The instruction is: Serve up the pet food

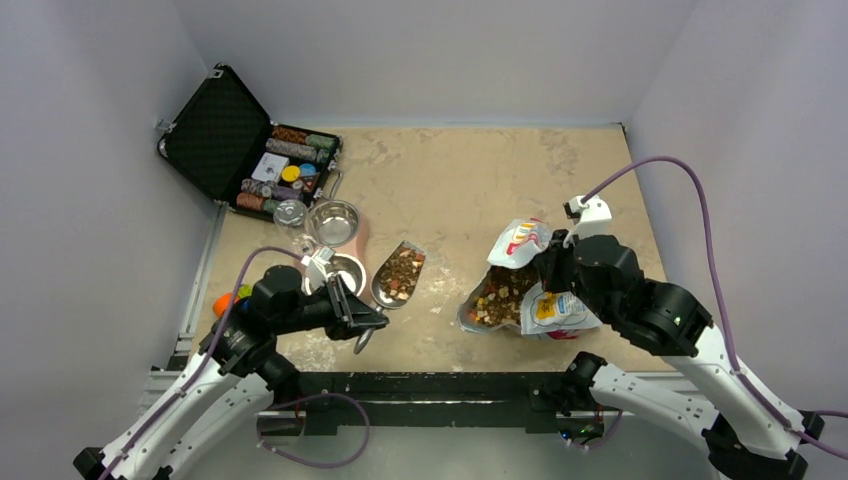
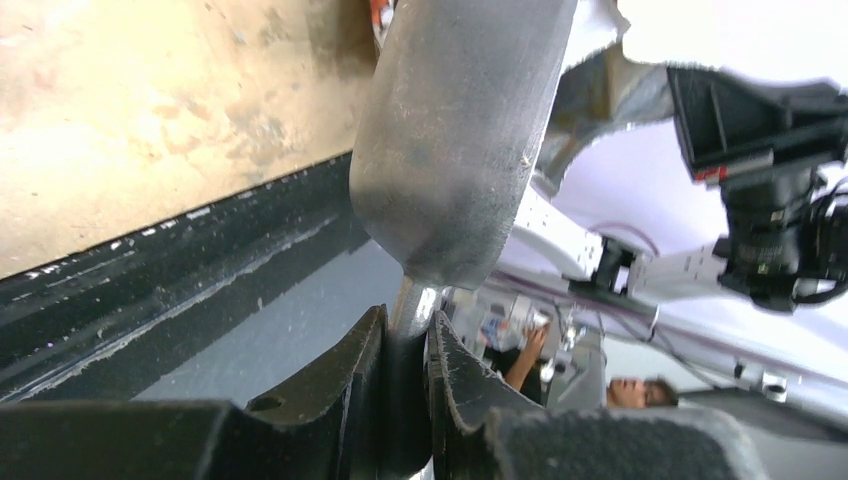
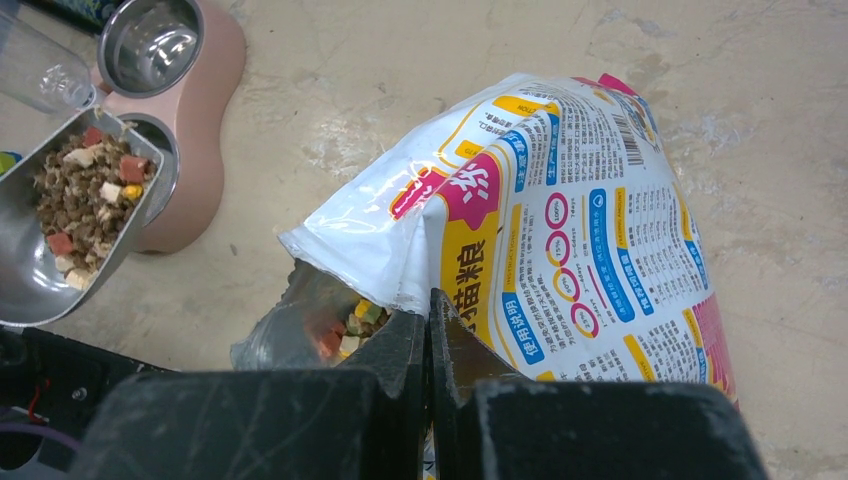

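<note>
**Table** [image 1: 450, 180]: one, bearing all items below.

**Case** [image 1: 215, 130]: one, open, at the far left corner. It has no part in this job.

**Bag** [image 1: 520, 242]: one, lying on the right side with its mouth open toward the centre and kibble [image 1: 498, 298] showing inside. My right claw [image 1: 553, 262] is pressed together on the torn edge of that mouth. The wrist view shows the fingers pinching the film with no gap.

**Feeder** [image 1: 358, 240]: one, pink, left of centre, holding two steel bowls. The far bowl [image 1: 335, 220] shows bare metal. The near bowl [image 1: 347, 272] is partly hidden behind my left wrist.

**Scoop** [image 1: 377, 292]: one, steel, heaped with kibble. My left claw [image 1: 365, 322] pinches its thin handle, fingers shut tight on the stem.

**Governing relation:** the scoop's long axis runs from my left claw away from me and a little to the right. The near bowl lies just to the left of the scoop. In my judgement the pour calls for a swing to the left and then a tip. In the right wrist view the scoop's open end seems to overlap that bowl's rim, but I cannot tell whether it is above the bowl or only beside it. My left arm is the nearer one. My right arm is well apart and occupied with the bag.

**Kibble:** two lots, one in the scoop and one in the bag, with too many pieces to count.
</note>
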You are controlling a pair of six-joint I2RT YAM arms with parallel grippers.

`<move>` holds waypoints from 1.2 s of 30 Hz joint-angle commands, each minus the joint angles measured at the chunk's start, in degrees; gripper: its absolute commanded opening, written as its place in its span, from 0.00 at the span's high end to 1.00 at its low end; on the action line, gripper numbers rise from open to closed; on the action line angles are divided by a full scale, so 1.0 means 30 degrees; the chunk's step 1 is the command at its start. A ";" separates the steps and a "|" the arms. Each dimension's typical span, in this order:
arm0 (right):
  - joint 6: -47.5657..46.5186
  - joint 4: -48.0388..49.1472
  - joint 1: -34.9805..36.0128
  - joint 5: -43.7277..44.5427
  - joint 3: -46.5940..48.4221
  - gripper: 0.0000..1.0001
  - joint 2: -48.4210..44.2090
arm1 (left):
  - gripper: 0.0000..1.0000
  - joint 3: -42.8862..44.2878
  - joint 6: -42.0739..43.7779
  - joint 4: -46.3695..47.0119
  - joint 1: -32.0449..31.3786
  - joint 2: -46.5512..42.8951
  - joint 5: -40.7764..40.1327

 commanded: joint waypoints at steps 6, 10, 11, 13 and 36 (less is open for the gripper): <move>-0.0919 0.1503 -0.0021 0.0572 0.1352 1.00 -0.1054 | 1.00 0.1200 -0.2588 -0.2171 0.0137 -0.2037 -0.7085; -0.1214 0.1785 -0.0021 0.0313 0.1354 1.00 -0.1199 | 1.00 0.0401 -0.3769 -0.3193 0.0134 -0.3730 -0.8730; -0.1267 0.1833 -0.0021 0.0245 0.1354 1.00 -0.1240 | 1.00 0.0181 -0.4156 -0.3310 0.0129 -0.4075 -0.8986; -0.1341 0.1906 -0.0021 0.0141 0.1340 1.00 -0.1288 | 1.00 -0.0009 -0.4690 -0.4059 0.0122 -0.4626 -0.9444; -0.1424 0.1566 -0.0025 -0.0646 0.1150 1.00 -0.1812 | 1.00 0.0199 -0.8320 -0.8196 0.0135 -0.4365 -1.1859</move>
